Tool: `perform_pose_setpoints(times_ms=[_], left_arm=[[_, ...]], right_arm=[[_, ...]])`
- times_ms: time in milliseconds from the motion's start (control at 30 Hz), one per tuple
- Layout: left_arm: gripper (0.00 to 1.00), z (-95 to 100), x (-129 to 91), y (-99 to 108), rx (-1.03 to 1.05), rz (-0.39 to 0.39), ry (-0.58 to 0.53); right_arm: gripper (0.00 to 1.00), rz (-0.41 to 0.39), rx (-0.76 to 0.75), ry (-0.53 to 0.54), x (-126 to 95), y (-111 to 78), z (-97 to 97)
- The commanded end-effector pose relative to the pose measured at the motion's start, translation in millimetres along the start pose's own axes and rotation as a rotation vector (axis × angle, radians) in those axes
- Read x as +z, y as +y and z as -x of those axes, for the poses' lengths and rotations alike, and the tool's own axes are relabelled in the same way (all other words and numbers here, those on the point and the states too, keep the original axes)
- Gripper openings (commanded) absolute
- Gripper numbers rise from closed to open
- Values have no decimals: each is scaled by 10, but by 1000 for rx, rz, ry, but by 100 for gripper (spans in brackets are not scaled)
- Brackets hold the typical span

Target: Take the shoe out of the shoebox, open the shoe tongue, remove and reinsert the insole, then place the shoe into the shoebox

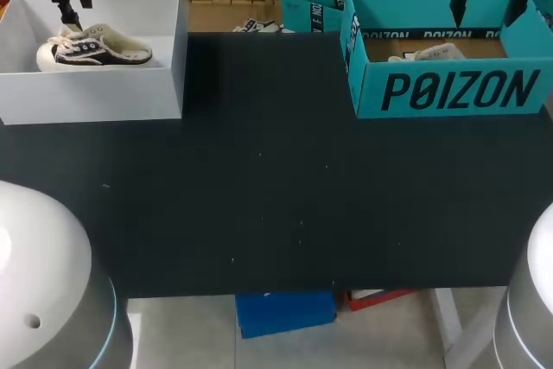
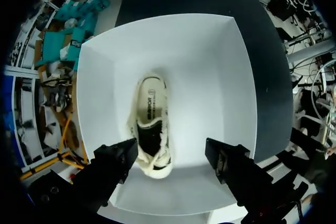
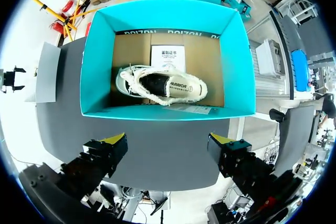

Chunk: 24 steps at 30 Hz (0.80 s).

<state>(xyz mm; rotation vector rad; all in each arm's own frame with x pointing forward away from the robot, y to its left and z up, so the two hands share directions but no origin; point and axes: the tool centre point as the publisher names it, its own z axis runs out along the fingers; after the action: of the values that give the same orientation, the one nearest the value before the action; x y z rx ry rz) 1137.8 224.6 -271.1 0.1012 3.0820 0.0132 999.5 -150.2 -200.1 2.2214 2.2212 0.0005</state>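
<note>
Presently, one lot, listed largest first, all places given against the white shoebox.

Surface (image 1: 276, 179): black, carrying both boxes along its far edge.

Teal shoebox (image 1: 449, 92): open-topped, well apart from the white shoebox, toward my right. The right wrist view shows its brown card floor and a white sheet (image 3: 168, 56) lying on it; the head view shows little past the front wall.

White shoebox (image 1: 95, 97): open-topped, at the far left corner of the surface.

Dark shoe (image 1: 95, 49): inside the white shoebox, upright on its sole. Its long axis runs along the box's front wall, toe away from the teal shoebox, heel toward it. The left wrist view adds the cream insole and frayed cream edging.

Pale shoe (image 3: 160, 85): inside the teal shoebox, upright. Its long axis runs along that box's length, toe toward the white shoebox. Only a cream sliver clears the wall in the head view.

Left pincer (image 2: 170, 153): over the white shoebox, fingers spread wide to either side of the dark shoe's toe end, gripping nothing. In the head view one finger overlaps the laces; contact cannot be told.

Right pincer (image 3: 168, 142): over the near wall of the teal shoebox, well apart from the white shoebox, spread wide and empty. Its yellow tips show in its own wrist view.
</note>
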Motion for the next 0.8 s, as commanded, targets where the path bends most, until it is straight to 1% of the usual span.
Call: perform_pose_setpoints(times_ms=[33, 167, 233, 400, 433, 700, 800], left_arm=[[80, 116, 204, 33, 1, 1, 50], [73, 68, 348, 70, -1, 12, 73], [60, 44, 409, 79, 0, 15, 80], [60, -7, 521, 100, -1, 16, 91], [57, -21, 544, 99, -1, 17, 93], [53, -56, 733, 83, 8, 19, 116], [53, -60, 807, 75, 8, 8, 137]], right_arm=[[100, -1, 0, 0, -2, 3, -2], [100, -1, 0, 0, -2, 3, -2], [100, -1, 0, 0, -2, 3, -2], [100, -1, 0, 0, -2, 3, -2], [100, -1, 0, 0, -2, 3, -2], [100, -1, 0, 0, -2, 3, -2], [100, -1, 0, 0, -2, 3, -2]])
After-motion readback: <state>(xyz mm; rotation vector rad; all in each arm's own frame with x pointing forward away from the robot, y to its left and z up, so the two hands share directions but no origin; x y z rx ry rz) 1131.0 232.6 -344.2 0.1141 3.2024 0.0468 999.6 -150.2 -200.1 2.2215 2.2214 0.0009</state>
